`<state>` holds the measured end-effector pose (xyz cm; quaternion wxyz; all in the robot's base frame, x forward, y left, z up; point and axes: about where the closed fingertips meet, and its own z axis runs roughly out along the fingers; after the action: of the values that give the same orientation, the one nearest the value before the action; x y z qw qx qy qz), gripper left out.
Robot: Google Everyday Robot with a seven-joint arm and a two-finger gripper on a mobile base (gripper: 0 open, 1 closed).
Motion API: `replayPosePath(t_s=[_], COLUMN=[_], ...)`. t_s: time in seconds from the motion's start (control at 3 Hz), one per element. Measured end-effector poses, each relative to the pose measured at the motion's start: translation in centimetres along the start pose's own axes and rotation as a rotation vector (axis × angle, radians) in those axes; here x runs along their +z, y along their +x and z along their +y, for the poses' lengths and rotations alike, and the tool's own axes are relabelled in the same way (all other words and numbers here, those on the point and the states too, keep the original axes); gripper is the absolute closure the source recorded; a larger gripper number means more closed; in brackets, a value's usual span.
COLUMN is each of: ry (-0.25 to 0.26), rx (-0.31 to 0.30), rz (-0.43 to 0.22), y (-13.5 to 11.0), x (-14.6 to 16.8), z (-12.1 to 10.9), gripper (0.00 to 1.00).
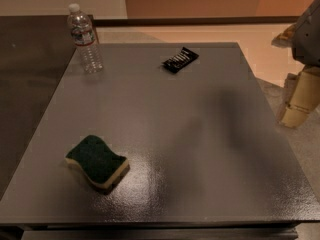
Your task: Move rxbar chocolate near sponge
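Hovering far right, seemingly the claw (300, 100), rxbar chocolate (180, 59) far from sponge (97, 161)

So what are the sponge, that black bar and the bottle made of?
The sponge looks like yellow foam under a rough, matte green scouring layer. The rxbar chocolate wears a glossy black wrapper, likely plastic film. The bottle seems clear ribbed plastic with a white cap. The gripper hangs right of the table.

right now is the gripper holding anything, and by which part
Nothing is held. The gripper hangs beyond the right edge of the table, while the rxbar chocolate, the sponge and the water bottle all rest on it, apart from the gripper.
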<state>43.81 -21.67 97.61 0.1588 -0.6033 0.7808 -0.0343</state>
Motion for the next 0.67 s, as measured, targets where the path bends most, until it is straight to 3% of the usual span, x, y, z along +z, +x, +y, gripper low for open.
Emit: replayPosePath(t_s=[0.67], ry=[0.001], rx=[0.0], rz=[-0.006], y=[-0.16], x=[0.2], z=[-0.28], gripper=[0.0])
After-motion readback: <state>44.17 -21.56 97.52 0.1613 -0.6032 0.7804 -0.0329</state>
